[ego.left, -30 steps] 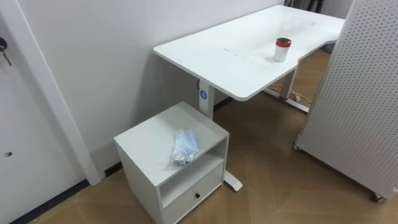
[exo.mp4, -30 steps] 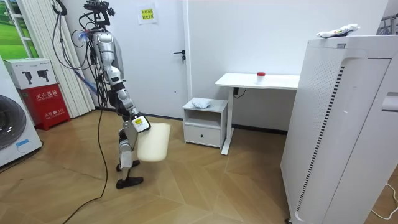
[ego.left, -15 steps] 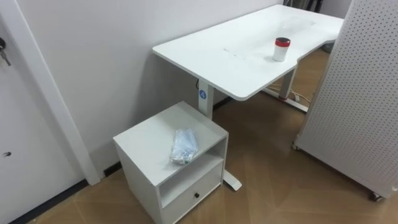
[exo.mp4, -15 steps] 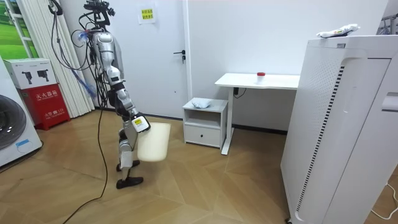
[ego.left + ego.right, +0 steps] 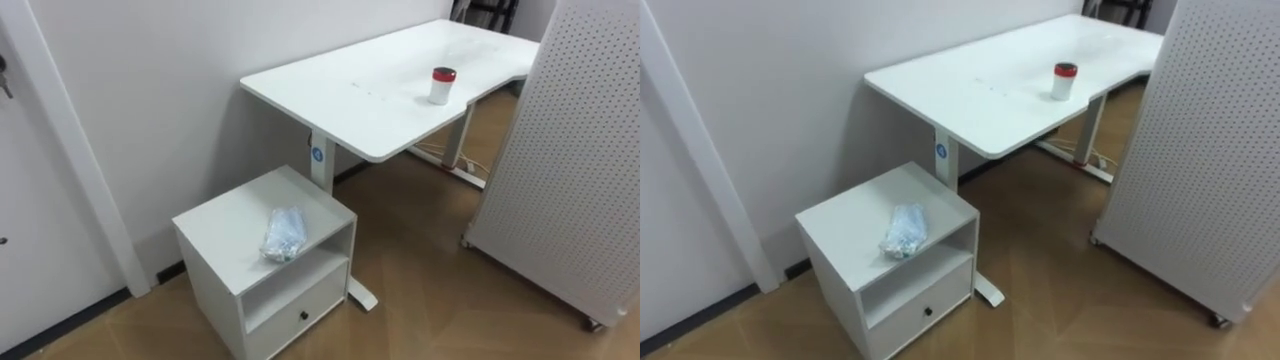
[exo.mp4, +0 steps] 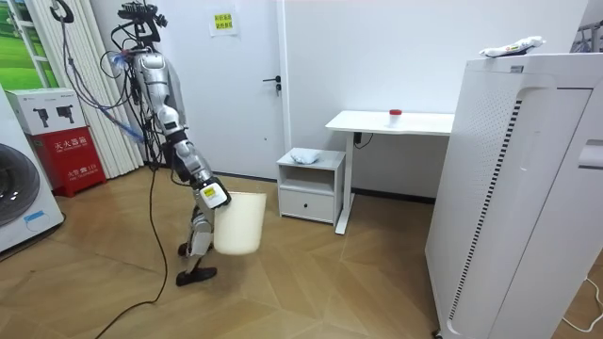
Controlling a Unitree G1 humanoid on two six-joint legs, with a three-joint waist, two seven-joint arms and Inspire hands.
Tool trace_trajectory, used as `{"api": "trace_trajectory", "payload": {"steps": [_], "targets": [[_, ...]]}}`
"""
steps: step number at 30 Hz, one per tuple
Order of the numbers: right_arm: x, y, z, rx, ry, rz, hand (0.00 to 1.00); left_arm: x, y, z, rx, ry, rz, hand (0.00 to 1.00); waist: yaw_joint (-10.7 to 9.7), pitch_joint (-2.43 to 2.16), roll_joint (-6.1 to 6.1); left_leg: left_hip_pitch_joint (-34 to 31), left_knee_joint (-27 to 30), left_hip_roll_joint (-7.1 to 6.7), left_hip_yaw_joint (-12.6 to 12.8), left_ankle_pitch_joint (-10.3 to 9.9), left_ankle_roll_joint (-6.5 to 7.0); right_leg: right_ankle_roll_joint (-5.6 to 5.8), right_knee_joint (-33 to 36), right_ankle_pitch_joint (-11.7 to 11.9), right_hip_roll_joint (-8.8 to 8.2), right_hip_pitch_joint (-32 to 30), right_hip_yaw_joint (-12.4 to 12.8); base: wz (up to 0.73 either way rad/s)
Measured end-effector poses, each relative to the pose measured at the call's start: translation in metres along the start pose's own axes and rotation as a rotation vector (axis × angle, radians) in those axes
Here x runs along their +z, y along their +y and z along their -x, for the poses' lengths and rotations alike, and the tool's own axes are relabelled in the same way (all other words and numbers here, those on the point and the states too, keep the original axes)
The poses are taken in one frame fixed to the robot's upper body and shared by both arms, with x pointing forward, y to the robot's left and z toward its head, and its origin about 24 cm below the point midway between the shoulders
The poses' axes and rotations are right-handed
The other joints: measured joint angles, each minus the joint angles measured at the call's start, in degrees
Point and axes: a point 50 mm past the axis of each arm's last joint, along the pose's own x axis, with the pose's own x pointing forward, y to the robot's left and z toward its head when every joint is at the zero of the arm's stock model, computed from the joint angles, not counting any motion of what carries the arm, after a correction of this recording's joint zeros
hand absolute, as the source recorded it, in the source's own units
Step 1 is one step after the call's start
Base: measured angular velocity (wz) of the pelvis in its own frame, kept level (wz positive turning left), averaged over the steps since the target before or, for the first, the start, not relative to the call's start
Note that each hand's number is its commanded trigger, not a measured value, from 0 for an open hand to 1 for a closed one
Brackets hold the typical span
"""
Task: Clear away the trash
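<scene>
garbage = crumpled clear plastic wad [image 5: 284,233], lying loose on top of the white cabinet [image 5: 228,215], near its front edge, above the open shelf and drawer. nothing pins it, so it should lift straight off

I'm on the wood floor well short of the cabinet, facing it. too far to reach, so I judge the next step is walking in

cream bin [image 6: 237,224] hangs roughly upright from one robot hand [image 6: 211,194] at its rim, on the side toward the cabinet. presumably carried so the wad can drop straight in. can't tell which robot hand that is or how its fingers sit on the rim, and can't judge the other one either

desk [image 5: 380,90] stands just beside the cabinet, its leg right behind it. red-lidded jar [image 5: 441,86] sits on the desk, well away from the cabinet. might be garbage too, unsure

writing: round blue sticker [image 5: 317,155] on the desk leg just above the cabinet, paper notice [image 6: 222,21] high on the door left of the cabinet. neither legible
</scene>
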Motion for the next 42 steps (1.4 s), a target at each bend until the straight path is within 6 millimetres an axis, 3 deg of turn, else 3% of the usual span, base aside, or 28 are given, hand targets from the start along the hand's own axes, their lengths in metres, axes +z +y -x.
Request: {"api": "trace_trajectory", "payload": {"steps": [1,2,3,4,5,6,7,9,12,14,15,16,18,19,22,24,25,26,28,29,31,32,33,34,35,36,40,42], "targets": [[-0.002,-0.003,0.0,-0.013,0.007,0.001,1.0,0.0,-0.001,0.0,-0.003,-0.002,0.0,0.0,0.4,-0.09,-0.19,-1.1,-2.8,-0.83,0.4,0.5,-0.2,0.14,-0.1,-0.2,-0.25,0.0,1.2,-0.17],[-0.003,-0.006,0.001,-0.028,0.015,0.006,1.0,-0.003,-0.002,0.001,-0.006,0.003,0.001,0.0,1.9,-0.26,-0.21,-3.1,-9.3,-1.96,1.6,3.0,-0.24,0.27,-0.6,-0.4,-0.52,0.4,3.3,-0.54],[-0.004,-0.007,0.001,-0.037,0.017,0.013,1.0,-0.006,-0.002,0.002,-0.007,0.011,0.003,0.0,2.4,-0.12,0.35,-5.0,-14.4,-1.94,2.2,7.7,0.06,0.41,-2.3,-0.3,-0.54,1.8,3.7,-0.61],[-0.005,-0.007,0.001,-0.041,0.022,0.019,1.0,-0.008,-0.001,0.002,-0.005,0.015,0.003,0.0,3.0,-0.11,0.5,-5.3,-16.3,-1.89,2.1,10.0,0.17,0.53,-3.1,-0.3,-0.53,2.6,4.3,-0.55],[-0.007,-0.008,0.002,-0.043,0.032,0.029,1.0,-0.011,-0.001,0.002,-0.006,0.019,0.005,0.0,3.5,-0.14,0.62,-5.2,-18.4,-1.91,2.0,14.0,0.68,1.12,-4.7,-0.5,-0.69,4.2,5.5,-0.5],[-0.006,-0.007,0.002,-0.042,0.026,0.036,1.0,-0.01,-0.002,0.003,-0.008,0.012,0.008,0.0,3.3,-0.4,0.42,-4.7,-18.3,-2.24,2.7,16.5,2.58,2.0,-5.6,-0.7,-1.31,4.9,6.0,-0.45],[-0.004,-0.006,0.001,-0.042,0.016,0.038,1.0,-0.008,-0.001,0.002,-0.007,0.001,0.01,0.0,3.1,-0.72,0.33,-4.8,-17.6,-2.44,3.3,16.5,3.79,2.43,-5.9,-0.9,-1.74,5.2,6.0,-0.39],[0.001,-0.001,0.001,-0.026,-0.011,0.075,1.0,0.005,0.0,0.0,-0.003,-0.054,0.021,0.0,3.1,-0.16,-0.92,-5.1,-12.7,-2.71,5.9,12.8,4.86,4.06,-7.3,-0.9,-3.44,6.6,6.1,-0.44],[0.007,0.005,0.0,-0.016,-0.033,0.125,1.0,0.017,0.004,-0.002,0.007,-0.101,0.043,0.0,3.1,0.08,-1.33,-6.7,-4.3,-2.32,6.9,8.5,5.9,4.48,-6.9,-0.7,-4.67,9.2,7.6,-0.28],[0.009,0.003,0.0,-0.029,-0.04,0.129,1.0,0.03,0.005,-0.003,0.013,-0.141,0.053,0.0,3.2,-0.74,-1.26,-3.6,-4.8,-2.6,8.1,2.4,6.03,6.7,4.8,-0.8,-6.57,5.9,3.5,-0.22],[0.012,0.005,0.0,-0.038,-0.049,0.125,1.0,0.041,0.01,-0.005,0.033,-0.167,0.074,0.0,3.3,-0.62,-1.55,-2.5,-4.5,-3.29,8.7,1.1,6.79,8.66,13.1,0.7,-8.49,2.7,1.4,0.0],[0.014,0.006,-0.001,-0.04,-0.055,0.123,1.0,0.045,0.012,-0.006,0.047,-0.178,0.083,0.0,3.3,-0.49,-1.76,-1.8,-4.6,-3.75,8.8,0.8,7.08,8.93,16.9,2.3,-9.36,1.0,0.6,0.0],[0.02,0.008,-0.002,-0.048,-0.077,0.121,1.0,0.06,0.017,-0.006,0.088,-0.227,0.084,0.0,3.3,-0.42,-0.98,1.8,-6.2,-3.81,8.4,-0.6,7.53,8.09,26.5,12.8,-11.04,-3.0,-1.4,-0.08],[0.022,0.009,-0.002,-0.046,-0.088,0.12,1.0,0.064,0.019,-0.006,0.099,-0.239,0.09,0.0,3.4,-0.35,-0.42,2.7,-7.3,-3.65,8.1,-0.7,7.59,7.77,28.3,14.1,-11.03,-4.1,-1.5,-0.14],[0.04,0.018,-0.003,-0.021,-0.14,0.103,1.0,0.089,0.027,-0.003,0.165,-0.348,0.121,0.0,3.7,0.17,0.9,5.2,-10.7,-1.67,7.5,-0.6,7.34,6.92,29.2,8.5,-10.85,-11.7,-4.7,-0.08],[0.045,0.022,-0.003,-0.007,-0.171,0.1,1.0,0.105,0.033,0.001,0.202,-0.426,0.144,0.0,3.5,0.28,1.38,5.5,-11.7,-0.65,6.9,-0.5,7.11,6.94,22.1,6.8,-10.15,-15.3,-6.2,0.09],[0.047,0.026,-0.003,0.003,-0.188,0.111,1.0,0.117,0.035,0.005,0.222,-0.482,0.152,0.0,3.3,0.29,1.53,5.8,-12.6,-0.13,6.2,-0.3,6.77,6.91,13.9,6.8,-8.97,-16.2,-6.1,0.24],[0.047,0.029,-0.003,0.01,-0.194,0.124,1.0,0.128,0.037,0.008,0.237,-0.531,0.16,0.0,3.3,0.17,1.35,6.1,-13.3,0.11,6.0,-0.2,6.46,6.63,5.2,7.9,-8.23,-16.5,-6.3,0.27],[0.052,0.032,-0.003,0.019,-0.215,0.132,1.0,0.146,0.037,0.013,0.245,-0.594,0.17,0.0,2.7,-0.03,1.23,6.0,-13.1,0.43,5.2,-0.4,5.76,7.19,-1.5,15.2,-7.47,-17.2,-6.6,0.25],[0.055,0.034,-0.003,0.025,-0.224,0.14,1.0,0.16,0.038,0.017,0.248,-0.641,0.178,0.0,2.8,-0.23,1.31,5.8,-13.3,0.7,5.1,0.0,4.94,6.91,-2.5,15.4,-6.63,-17.1,-7.0,0.09],[0.063,0.041,-0.004,0.044,-0.24,0.182,1.0,0.176,0.046,0.023,0.282,-0.711,0.201,0.0,3.1,0.07,1.93,5.3,-13.5,1.59,5.1,0.3,4.39,6.26,-4.6,16.5,-4.91,-16.3,-6.5,-0.08],[0.066,0.047,-0.004,0.059,-0.248,0.222,1.0,0.187,0.05,0.027,0.309,-0.752,0.219,0.0,2.7,0.37,2.12,3.1,-10.3,2.24,5.4,0.8,3.61,6.09,-6.5,17.1,-4.66,-15.7,-5.8,0.16],[0.07,0.051,-0.004,0.071,-0.254,0.245,1.0,0.202,0.055,0.032,0.326,-0.804,0.236,0.0,2.3,1.01,1.67,-1.3,-7.1,2.48,4.8,1.3,1.92,6.3,-7.0,17.3,-4.77,-15.9,-3.1,0.35],[0.072,0.052,-0.004,0.068,-0.26,0.243,1.0,0.212,0.056,0.036,0.329,-0.837,0.241,0.0,1.8,1.11,2.18,-3.1,-9.2,2.59,4.2,2.1,1.75,6.51,-6.8,17.4,-4.61,-16.5,-2.1,0.46],[0.077,0.052,-0.004,0.064,-0.269,0.234,1.0,0.231,0.059,0.045,0.342,-0.914,0.243,0.0,1.6,1.44,2.56,-5.1,-11.3,3.37,5.2,4.0,4.07,7.36,-5.8,17.0,-4.27,-18.8,-1.1,0.07],[0.081,0.054,-0.005,0.072,-0.273,0.233,1.0,0.239,0.061,0.05,0.364,-0.947,0.253,0.0,2.2,1.52,1.92,-5.8,-11.5,3.33,7.3,4.4,4.57,7.76,-5.7,16.8,-4.84,-20.5,-1.8,-0.16],[0.09,0.058,-0.004,0.088,-0.305,0.235,1.0,0.249,0.061,0.05,0.389,-0.94,0.263,0.0,1.4,1.89,2.55,-8.3,-10.3,3.38,8.9,4.1,5.04,7.65,-3.8,17.4,-5.28,-23.9,-3.4,-0.29],[0.096,0.062,-0.003,0.095,-0.324,0.238,1.0,0.253,0.062,0.051,0.394,-0.932,0.294,0.0,-0.2,2.35,3.08,-10.1,-9.5,3.27,9.1,3.9,5.37,7.51,-1.8,17.3,-5.66,-26.4,-3.4,-0.1]]}}
